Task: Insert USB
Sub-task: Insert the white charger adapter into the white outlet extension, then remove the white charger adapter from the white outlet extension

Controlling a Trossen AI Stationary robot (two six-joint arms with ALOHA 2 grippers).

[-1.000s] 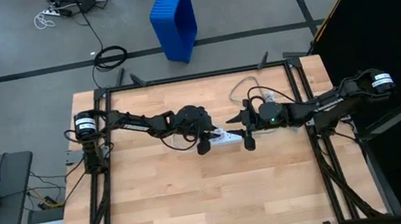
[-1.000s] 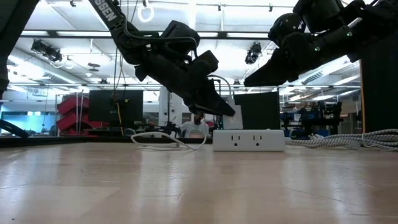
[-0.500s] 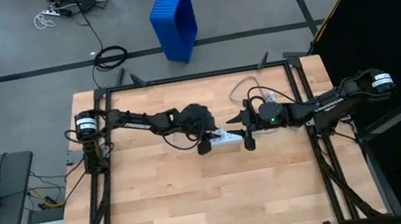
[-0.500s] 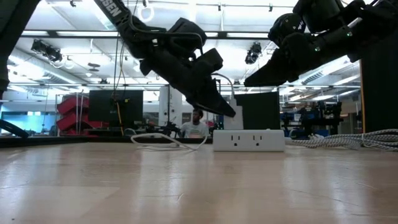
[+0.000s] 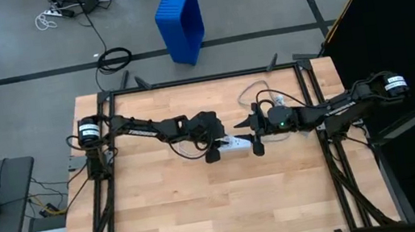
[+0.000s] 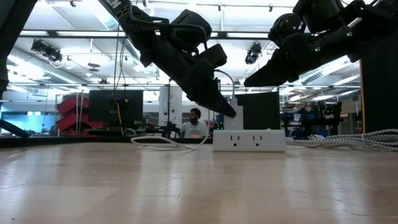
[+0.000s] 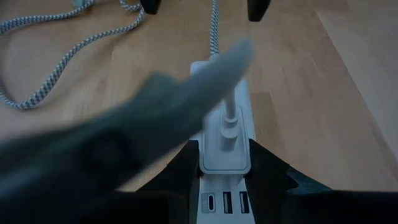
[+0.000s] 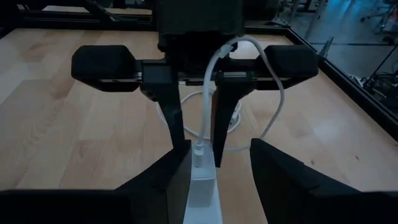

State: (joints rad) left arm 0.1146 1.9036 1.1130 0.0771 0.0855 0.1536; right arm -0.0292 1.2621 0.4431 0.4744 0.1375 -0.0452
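The white power strip [image 5: 232, 142] [image 6: 249, 140] lies flat mid-table. My left gripper [image 5: 212, 149] [image 6: 229, 112] slants down over its left end, nearly closed. In the left wrist view its fingers stand either side of that end [image 7: 225, 163], above it. The thin white USB cable [image 8: 205, 93] runs down between these fingers. Its small plug [image 7: 229, 127] [image 8: 199, 150] sits in the white charger block on the strip's end. Slack loops [image 6: 163, 142] lie on the table. My right gripper [image 5: 253, 131] [image 8: 211, 180] hovers open over the strip's right part. My left gripper has the white cable arched over its body [image 8: 239, 41] and running down between its fingers [image 8: 179, 124]. The fingers grip the charger block on both sides. The plug points down at the strip's left end, with the cable slack behind it.
The strip's braided grey cord [image 7: 56, 68] [image 6: 348, 142] snakes over the table behind the right gripper. The metal frame [image 5: 202, 78] runs around the wooden table. A blue bin [image 5: 180, 20] stands on the floor beyond. A person [image 6: 196, 124] sits far off.
My left arm's wrist has moved a little toward the table's right and risen, tipping the gripper steeper, while its fingertips have stayed over the strip's left end. The strip and my right gripper have kept still.
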